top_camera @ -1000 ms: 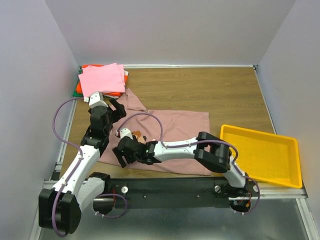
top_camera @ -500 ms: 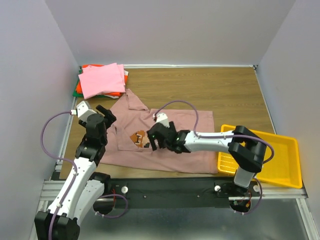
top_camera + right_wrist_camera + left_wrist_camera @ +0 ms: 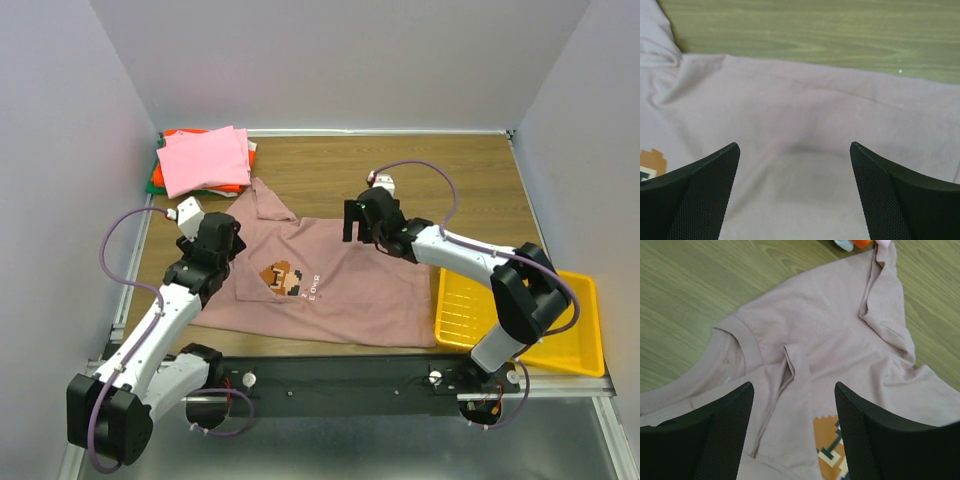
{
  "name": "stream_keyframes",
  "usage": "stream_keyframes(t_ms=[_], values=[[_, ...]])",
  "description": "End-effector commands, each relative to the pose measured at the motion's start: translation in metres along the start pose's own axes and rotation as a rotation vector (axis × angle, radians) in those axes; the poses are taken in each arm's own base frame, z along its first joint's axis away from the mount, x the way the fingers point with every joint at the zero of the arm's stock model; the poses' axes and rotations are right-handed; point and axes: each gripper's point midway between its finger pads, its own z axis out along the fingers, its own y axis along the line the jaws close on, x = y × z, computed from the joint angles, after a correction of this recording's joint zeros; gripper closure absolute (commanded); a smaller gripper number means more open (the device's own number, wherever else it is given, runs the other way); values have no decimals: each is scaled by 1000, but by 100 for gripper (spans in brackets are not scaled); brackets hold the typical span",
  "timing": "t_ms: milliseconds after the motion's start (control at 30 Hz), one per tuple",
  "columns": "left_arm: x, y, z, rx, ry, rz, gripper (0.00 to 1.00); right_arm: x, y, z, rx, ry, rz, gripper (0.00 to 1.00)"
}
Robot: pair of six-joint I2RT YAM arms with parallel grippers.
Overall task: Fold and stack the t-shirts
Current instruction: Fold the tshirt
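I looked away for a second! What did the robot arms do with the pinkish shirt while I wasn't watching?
The right claw swung across the mauve shirt, from its near left side to its far edge, uncovering the pixel print. The left claw shifted slightly toward the collar. Both are open, holding nothing. The shirt's right end shifted slightly toward the yellow tray; the folded stack and tray stayed put.

A mauve t-shirt (image 3: 350, 290) lies spread print-up on the desk (image 3: 450, 175). The folded shirts (image 3: 203, 160) sit far left, a yellow tray (image 3: 575, 335) near right.
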Motion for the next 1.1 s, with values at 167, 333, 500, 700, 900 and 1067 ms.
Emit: stream_keyframes(t_ms=[167, 333, 500, 700, 900, 1067], values=[[66, 12, -8, -140, 288, -15, 30, -39, -11, -12, -141, -38, 111, 3], [87, 25, -15, -213, 328, -45, 31, -44, -23, -21, -157, -59, 143, 3], [91, 24, -13, -225, 348, -38, 33, -45, -27, -26, -167, -69, 156, 3], [98, 28, -6, -266, 363, -14, 37, -44, -29, -28, -175, -67, 164, 3], [105, 30, -1, -288, 394, 42, 37, -44, -34, -27, -165, -67, 170, 2], [109, 30, 3, -301, 415, 78, 41, -44, -37, -25, -158, -64, 174, 3]])
